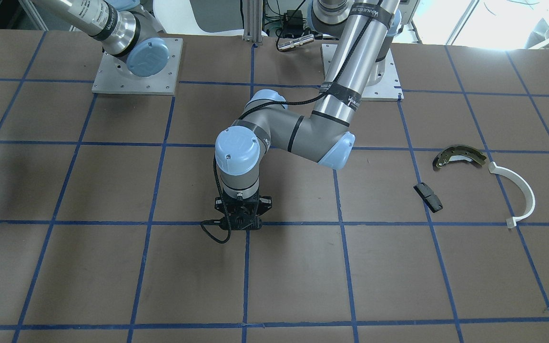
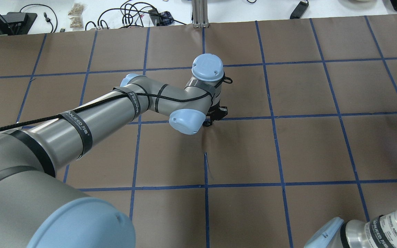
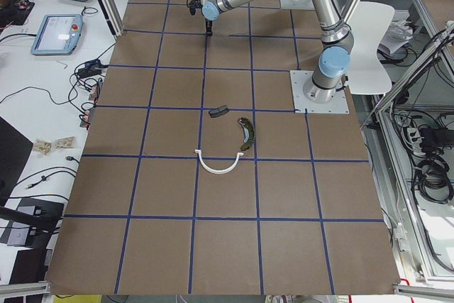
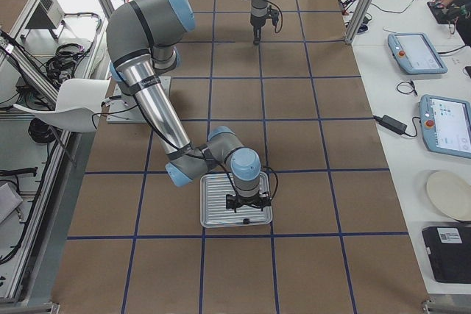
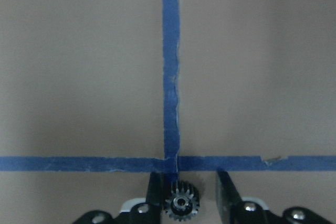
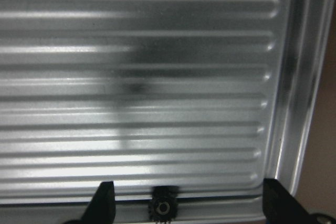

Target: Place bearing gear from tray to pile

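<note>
1. Brown paper-covered counter (image 1: 112,286), gridded in blue tape, carries everything; the left arm (image 1: 346,71) reaches to its middle and the right arm (image 4: 147,93) bends down at its own end
2. Silvery ribbed metal tray (image 4: 215,196) lies at the robot's right end. It is whole only in the exterior right view; the front-facing and overhead views catch just a sliver of rim at their edges
3. The pile is on the robot's left side: olive curved metal brake shoe (image 1: 460,157), white plastic arc (image 1: 522,190) and small black rectangular pad (image 1: 428,196), near one another but apart. The front-facing and exterior left views show it; the overhead view does not
4. Right tool (image 6: 190,200) hangs over the tray with jaws spread wide, gripping nothing. A small dark toothed gear (image 6: 160,208) lies between them near the tray's edge, touching neither finger. Judged: lined up for a pick
5. Left tool (image 5: 187,178) points down beside a tape crossing at mid-counter, jaws parted wider than the second toothed gear (image 5: 181,203). That gear sits against one finger with a clear gap to the other, so it is not clamped. Only the left wrist view shows this; elsewhere the wrist hides it
6. Judged: with tray and pile at opposite ends, the crossing serves as a hand-off spot. This gear is well apart from the pile, so placement is not yet done
</note>
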`<state>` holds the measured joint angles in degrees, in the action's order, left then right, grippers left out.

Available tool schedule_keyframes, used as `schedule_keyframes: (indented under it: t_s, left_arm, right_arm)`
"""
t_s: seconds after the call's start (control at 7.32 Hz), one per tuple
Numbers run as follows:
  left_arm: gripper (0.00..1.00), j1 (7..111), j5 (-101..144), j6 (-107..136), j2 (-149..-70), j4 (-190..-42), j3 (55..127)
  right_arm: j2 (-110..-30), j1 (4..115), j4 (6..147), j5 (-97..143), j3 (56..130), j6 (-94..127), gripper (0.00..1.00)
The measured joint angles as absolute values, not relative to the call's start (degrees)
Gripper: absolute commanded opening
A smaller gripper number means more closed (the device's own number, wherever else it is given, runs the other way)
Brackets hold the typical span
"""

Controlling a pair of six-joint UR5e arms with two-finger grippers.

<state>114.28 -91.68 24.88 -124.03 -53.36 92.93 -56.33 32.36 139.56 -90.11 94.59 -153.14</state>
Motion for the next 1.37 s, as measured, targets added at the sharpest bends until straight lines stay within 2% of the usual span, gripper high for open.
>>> schedule_keyframes:
  t_s: [0.41, 0.82, 0.96, 1.09, 1.37]
  left_arm:
    - [0.15, 109.88, -91.86, 21.87, -121.00, -56.72, 93.04]
    - [0.11, 96.88, -93.10, 4.58, -113.10, -63.66, 97.02]
    - [0.11, 91.25, -94.37, -2.61, -110.68, -63.59, 100.11]
    - [0.11, 85.58, -95.07, -9.77, -108.87, -62.70, 102.87]
    - [0.14, 73.00, -94.99, -23.41, -108.24, -60.54, 105.26]
  right_arm:
    - [-54.42, 32.28, 143.31, -90.28, 94.55, -156.63, 0.93]
    - [-53.66, 31.92, 143.96, -91.91, 94.51, -156.28, 0.85]
    - [-53.51, 31.78, 144.01, -92.30, 94.53, -156.27, 0.79]
    - [-53.37, 31.56, 144.04, -92.73, 94.55, -156.27, 0.69]
    - [-53.35, 31.32, 144.06, -93.10, 94.51, -156.38, 0.33]
